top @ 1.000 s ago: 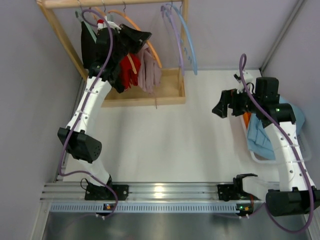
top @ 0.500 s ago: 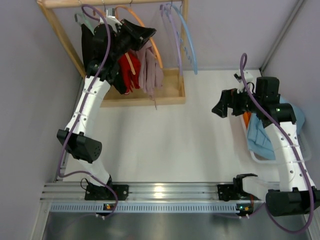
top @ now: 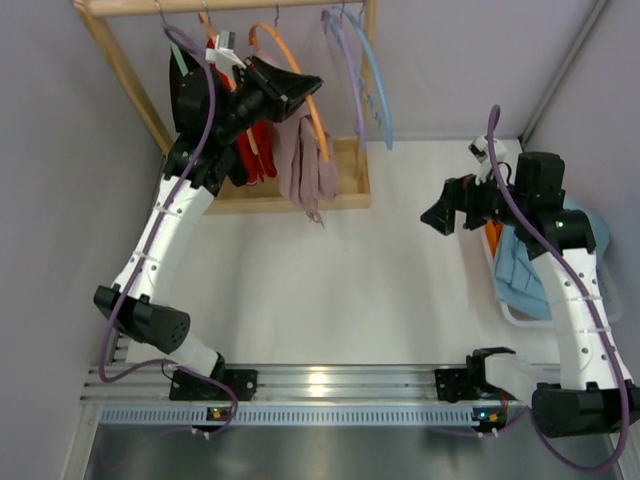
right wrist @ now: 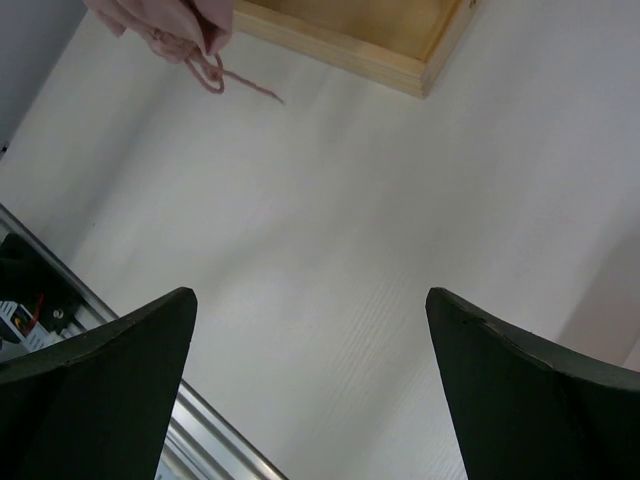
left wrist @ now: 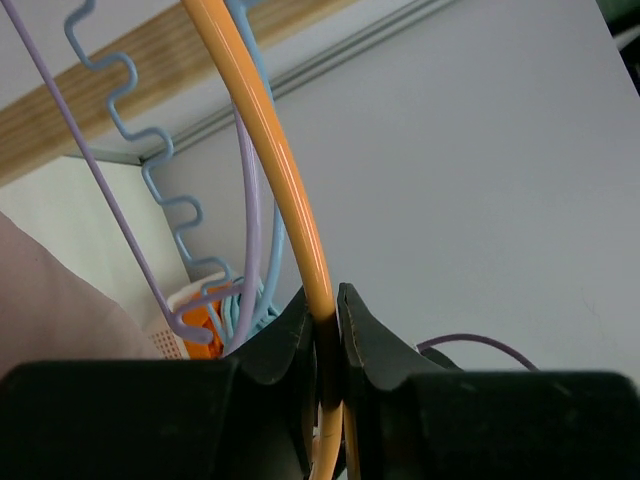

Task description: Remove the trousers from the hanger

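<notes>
Left end effector (left wrist: pixel 327 305) pinches thin orange hanger (left wrist: pixel 290 180) bearing limp mauve trousers (top: pixel 300 160); right end effector (right wrist: pixel 310 295) gapes.

I see two arms built alike: the left arm (top: pixel 165 230) and the right arm (top: pixel 578 300) have white tubular links dotted with small dark screws, joined by chunky black joint housings. A purple cable (top: pixel 208 100) loops along each. The left gripper (left wrist: pixel 322 300) and right gripper (right wrist: pixel 310 295) are matte black with wedge-shaped fingers. A small green light (top: pixel 483 413) glows by the right arm's base.
</notes>
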Tool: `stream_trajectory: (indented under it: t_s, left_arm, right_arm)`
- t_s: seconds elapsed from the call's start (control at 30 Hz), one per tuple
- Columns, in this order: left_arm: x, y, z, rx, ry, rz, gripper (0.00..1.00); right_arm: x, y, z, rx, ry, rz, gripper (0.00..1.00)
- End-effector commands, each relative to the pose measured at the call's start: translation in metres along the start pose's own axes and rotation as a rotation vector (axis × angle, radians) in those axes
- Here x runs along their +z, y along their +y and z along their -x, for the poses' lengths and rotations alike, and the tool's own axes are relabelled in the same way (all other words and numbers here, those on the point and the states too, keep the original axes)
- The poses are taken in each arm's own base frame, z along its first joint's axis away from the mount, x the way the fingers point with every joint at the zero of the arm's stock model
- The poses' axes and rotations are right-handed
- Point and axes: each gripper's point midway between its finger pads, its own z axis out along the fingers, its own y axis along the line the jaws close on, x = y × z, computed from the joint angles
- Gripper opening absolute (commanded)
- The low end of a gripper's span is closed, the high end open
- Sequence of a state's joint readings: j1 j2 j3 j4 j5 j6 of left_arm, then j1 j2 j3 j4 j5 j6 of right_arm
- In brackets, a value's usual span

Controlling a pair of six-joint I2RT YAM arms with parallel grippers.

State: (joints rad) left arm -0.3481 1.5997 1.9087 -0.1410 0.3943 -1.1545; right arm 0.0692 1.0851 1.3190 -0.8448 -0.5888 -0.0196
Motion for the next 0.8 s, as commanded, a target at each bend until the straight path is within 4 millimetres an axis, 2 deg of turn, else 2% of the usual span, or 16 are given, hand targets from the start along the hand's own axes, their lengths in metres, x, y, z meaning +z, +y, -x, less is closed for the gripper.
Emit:
stream_trajectory:
  t_s: [0.0, 0.1, 0.2, 0.4, 0.53, 0.57, 0.67, 0.77]
  left_arm:
    - [-0.039, -0.081, 0.007, 0.09, -0.051, -0.231, 0.0]
    - [-0.048, -0.084, 0.0, 0.064, -0.032, -0.235, 0.0]
    - [-0.052, -0.081, -0.008, 0.026, -0.001, -0.23, 0.0]
    - [-0.07, -0.077, -0.027, -0.006, 0.043, -0.223, 0.0]
    - [-0.077, -0.069, -0.039, -0.03, 0.078, -0.209, 0.0]
    - [-0.082, -0.073, -0.041, -0.024, 0.082, -0.22, 0.0]
    - [-0.089, -0.074, -0.046, -0.021, 0.087, -0.231, 0.0]
    - [-0.096, -0.079, -0.051, -0.007, 0.103, -0.262, 0.0]
  right_arm:
    - [-0.018, 0.017, 0.044, -0.132, -0.164, 0.048, 0.99]
    - [-0.022, 0.027, 0.053, -0.178, -0.214, 0.087, 0.99]
    - [-0.031, 0.046, 0.062, -0.226, -0.272, 0.15, 0.99]
    - [-0.04, 0.07, 0.081, -0.349, -0.433, 0.203, 0.99]
    - [-0.032, 0.08, 0.09, -0.416, -0.478, 0.218, 0.99]
    - [-0.031, 0.079, 0.095, -0.435, -0.491, 0.189, 0.99]
    - [-0.009, 0.111, 0.091, -0.571, -0.478, 0.245, 0.99]
    - [0.003, 0.132, 0.092, -0.672, -0.507, 0.266, 0.99]
